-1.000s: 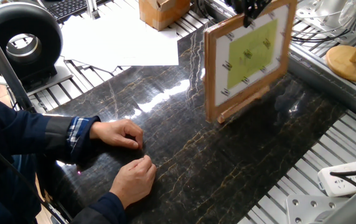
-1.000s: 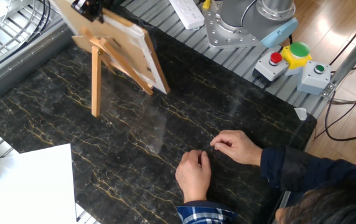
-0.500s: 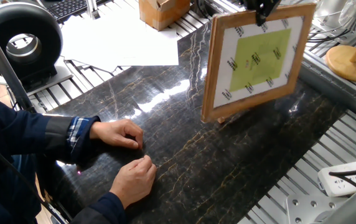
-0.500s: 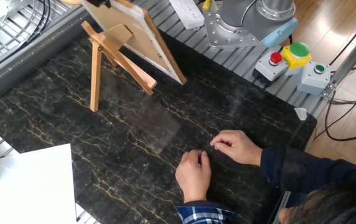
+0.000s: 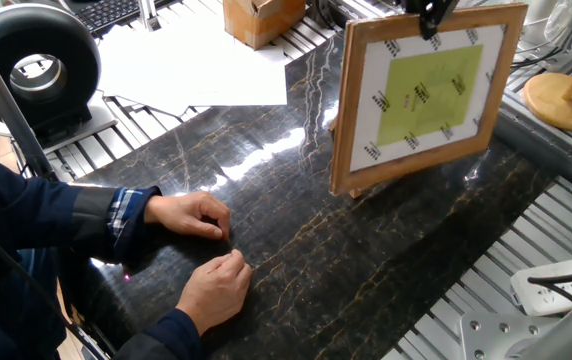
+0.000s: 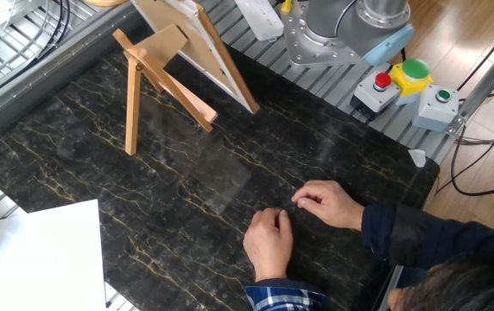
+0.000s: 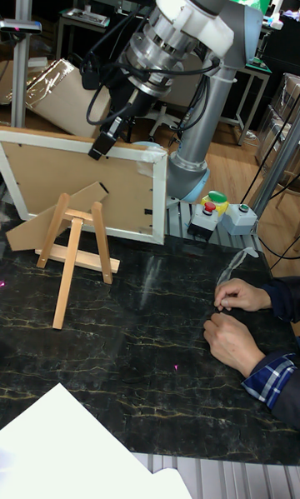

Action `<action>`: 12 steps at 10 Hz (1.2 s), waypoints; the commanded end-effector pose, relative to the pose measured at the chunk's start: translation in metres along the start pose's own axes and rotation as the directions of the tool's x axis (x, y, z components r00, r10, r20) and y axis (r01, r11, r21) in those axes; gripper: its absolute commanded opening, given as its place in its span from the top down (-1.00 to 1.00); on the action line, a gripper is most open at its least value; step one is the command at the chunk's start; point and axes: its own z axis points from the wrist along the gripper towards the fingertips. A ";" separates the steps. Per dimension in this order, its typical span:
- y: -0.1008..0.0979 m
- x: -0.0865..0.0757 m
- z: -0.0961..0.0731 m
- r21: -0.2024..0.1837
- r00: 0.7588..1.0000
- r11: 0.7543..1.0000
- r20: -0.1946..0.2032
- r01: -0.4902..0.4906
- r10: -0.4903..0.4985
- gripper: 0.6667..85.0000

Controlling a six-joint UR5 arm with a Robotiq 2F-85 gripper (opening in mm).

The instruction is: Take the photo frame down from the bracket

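The photo frame (image 5: 424, 96) is a light-wood rectangle with a white mat and a yellow-green centre, and it hangs tilted above the dark marble table. My gripper (image 5: 432, 14) is shut on its top edge, also seen from behind (image 7: 105, 142). In the tall fixed view the frame's brown back (image 7: 75, 184) shows, lifted clear of the ledge. The bracket (image 6: 155, 84), a small wooden A-shaped easel, stands alone on the table just in front of the frame's back (image 6: 218, 50). It appears again (image 7: 77, 246) in the tall view. From the front the frame hides nearly all of the bracket.
A person's two hands (image 5: 206, 250) rest on the table's near side (image 7: 237, 320). A white paper sheet (image 5: 191, 60) lies at the back, a round wooden base with a post (image 5: 566, 98) at the right. A power strip (image 5: 558, 288) and a button box (image 6: 411, 82) sit by the table edges.
The gripper has raised the photo frame and carried it to the right, off the bracket's ledge. The bracket now stands free. The person's hands have not moved.
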 end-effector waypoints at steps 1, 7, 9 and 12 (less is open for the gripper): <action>-0.001 0.012 -0.006 0.020 0.999 1.000 -0.048 -0.007 0.008 0.98; 0.048 -0.021 -0.014 -0.168 0.952 0.940 0.031 -0.296 0.305 0.98; 0.057 -0.039 -0.019 -0.219 0.894 0.876 0.030 -0.431 0.447 0.98; 0.071 -0.086 -0.033 -0.314 0.738 0.699 -0.009 -0.642 0.674 0.98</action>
